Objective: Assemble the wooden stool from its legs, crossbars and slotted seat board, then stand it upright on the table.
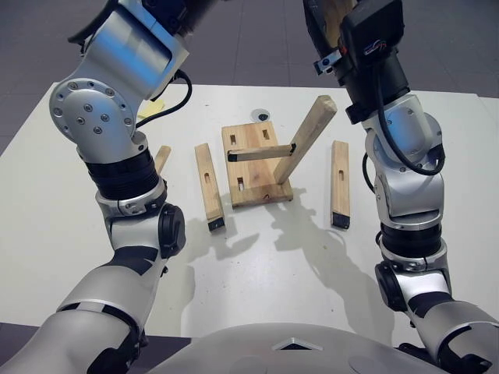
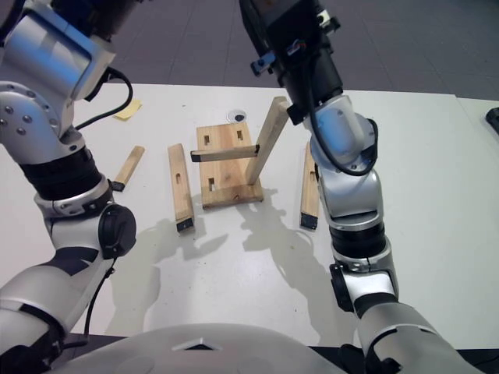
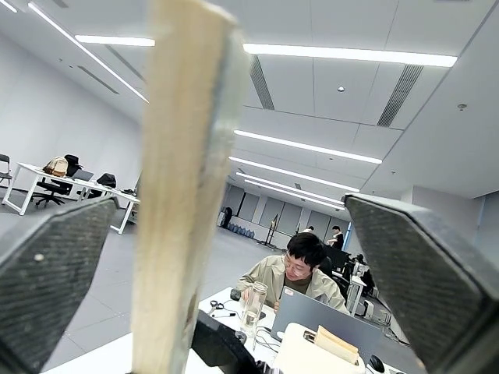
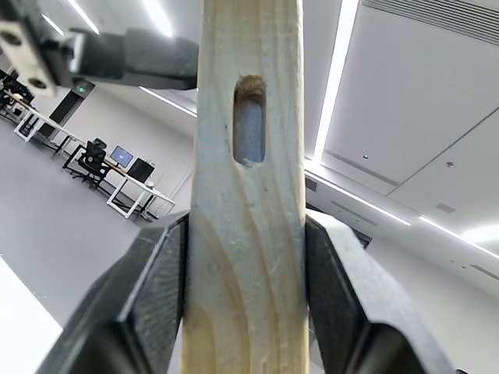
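Head view, left to right on the white counter (image 1: 39,195): short crossbar (image 1: 161,160) lying far left; loose leg (image 1: 209,187) flat beside it; seat board (image 1: 248,167) lying mid-counter, with tilted leg (image 1: 306,140) planted in it and fitted crossbar (image 1: 257,153) jutting from that leg over the board; second loose leg (image 1: 340,183) flat to the right.

Added by the wrist cameras: left hand (image 3: 234,234) spread wide around a wooden piece (image 3: 183,195) standing between its pads, nearer one pad; right hand (image 4: 245,257) clenched on a slotted leg (image 4: 245,195), gripping it from both sides.
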Robot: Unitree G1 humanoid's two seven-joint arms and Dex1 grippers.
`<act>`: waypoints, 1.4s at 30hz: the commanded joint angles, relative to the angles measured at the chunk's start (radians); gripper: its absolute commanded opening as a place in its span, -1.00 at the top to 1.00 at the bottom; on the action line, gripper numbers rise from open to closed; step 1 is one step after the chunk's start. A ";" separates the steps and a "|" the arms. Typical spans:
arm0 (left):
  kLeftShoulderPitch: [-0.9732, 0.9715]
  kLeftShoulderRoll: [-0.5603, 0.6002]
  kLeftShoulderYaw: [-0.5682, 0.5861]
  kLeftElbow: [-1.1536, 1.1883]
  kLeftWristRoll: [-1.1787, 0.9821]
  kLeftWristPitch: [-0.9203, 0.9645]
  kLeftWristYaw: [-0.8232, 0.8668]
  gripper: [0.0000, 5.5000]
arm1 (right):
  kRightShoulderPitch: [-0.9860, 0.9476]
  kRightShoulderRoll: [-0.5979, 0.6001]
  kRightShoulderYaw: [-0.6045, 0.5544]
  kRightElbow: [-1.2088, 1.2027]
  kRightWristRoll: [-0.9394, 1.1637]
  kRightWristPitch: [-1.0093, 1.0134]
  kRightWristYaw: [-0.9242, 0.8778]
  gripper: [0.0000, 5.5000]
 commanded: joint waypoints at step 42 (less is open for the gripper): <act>0.196 -0.012 -0.071 -0.020 0.383 -0.328 -0.282 0.62 | -0.003 0.063 -0.014 0.181 -0.046 0.034 0.033 -0.31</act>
